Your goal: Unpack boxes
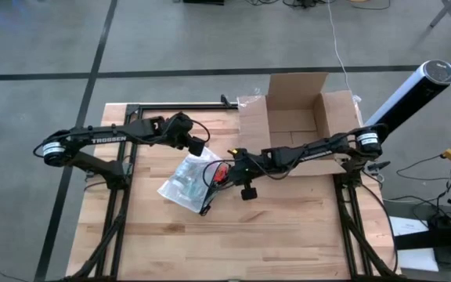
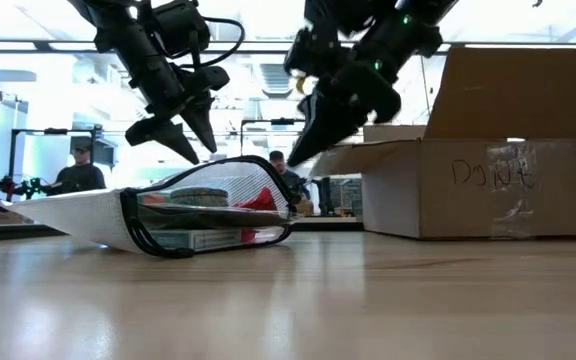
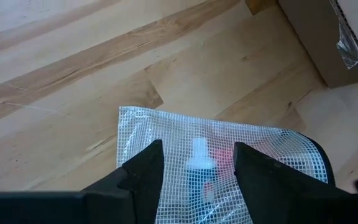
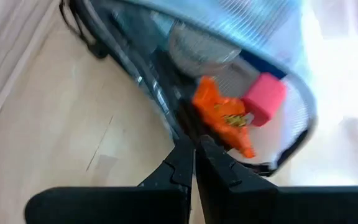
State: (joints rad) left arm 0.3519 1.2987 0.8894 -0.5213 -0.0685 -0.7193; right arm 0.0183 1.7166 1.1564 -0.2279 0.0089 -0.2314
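Observation:
The brown cardboard box [image 1: 292,117] stands open at the table's far right, its flaps spread; in the low view the box [image 2: 488,185] rests on its base. A translucent mesh zip pouch [image 1: 182,182] lies flat mid-table. Its black-rimmed mouth [image 2: 268,185] is arched up, showing red and orange items [image 4: 219,115] inside. My left gripper [image 3: 197,174] hovers open well above the pouch, touching nothing. My right gripper [image 4: 194,146] is shut at the pouch's mouth. My right gripper has its shut fingertips hovering by the black zip rim [image 4: 182,127] at the pouch's mouth, holding nothing. The fingers slant down from the table's right side. The rim's upper lip [image 2: 273,165] stands raised below them, while the pouch's body lies on the table.
A black rail [image 1: 178,106] runs along the table's far edge. The pouch's black zip rim runs to its near corner. Bare wood [image 1: 233,243] lies at the front. People [image 2: 78,165] sit in the room beyond the table.

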